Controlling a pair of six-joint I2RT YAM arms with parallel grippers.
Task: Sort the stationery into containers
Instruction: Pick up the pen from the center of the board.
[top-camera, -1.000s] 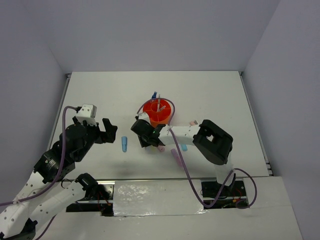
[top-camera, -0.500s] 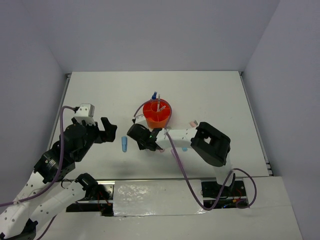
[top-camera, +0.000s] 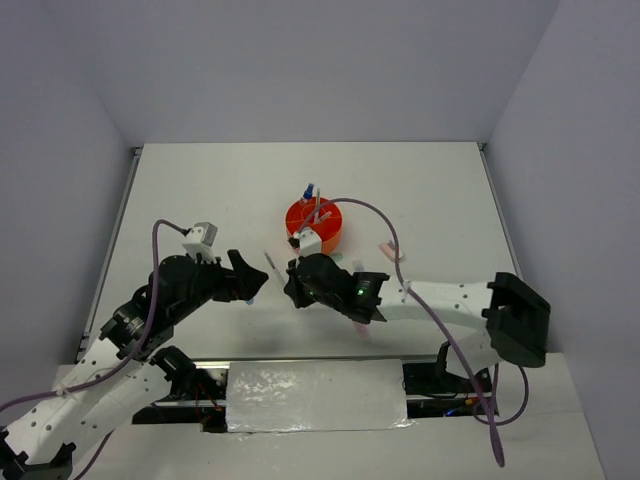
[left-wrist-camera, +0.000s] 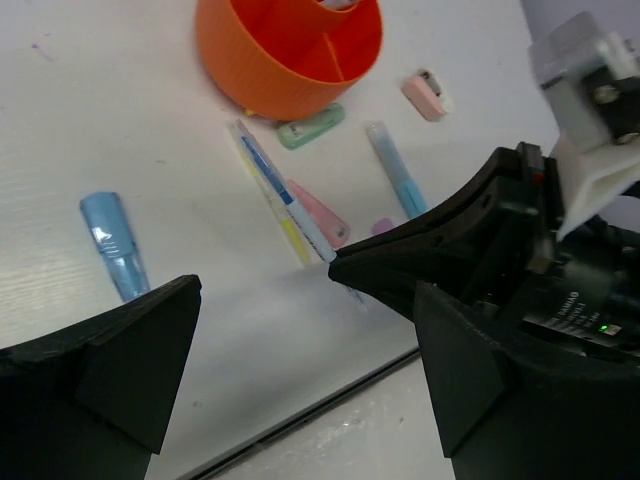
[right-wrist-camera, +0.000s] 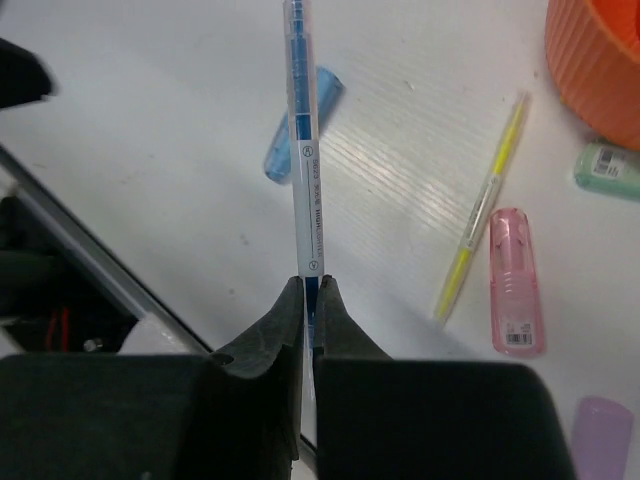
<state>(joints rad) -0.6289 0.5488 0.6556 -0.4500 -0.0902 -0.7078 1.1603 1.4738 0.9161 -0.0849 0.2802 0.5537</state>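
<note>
Pinching thin pen (right-wrist-camera: 303, 150), clear barrel (blue core), right gripper (right-wrist-camera: 308, 286)

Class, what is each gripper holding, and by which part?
Right gripper: thin blue-and-white plastic pen, pinched at one end. Left gripper: open, holding nothing.

The organiser (top-camera: 313, 225) stands mid-table (top-camera: 200, 190). The eraser (top-camera: 385, 247) lies to its right. A stubby marker (left-wrist-camera: 112, 245) lies near-left of it. Between marker and organiser, the right gripper (right-wrist-camera: 308, 285) clamps a pen (right-wrist-camera: 305, 150).
</note>
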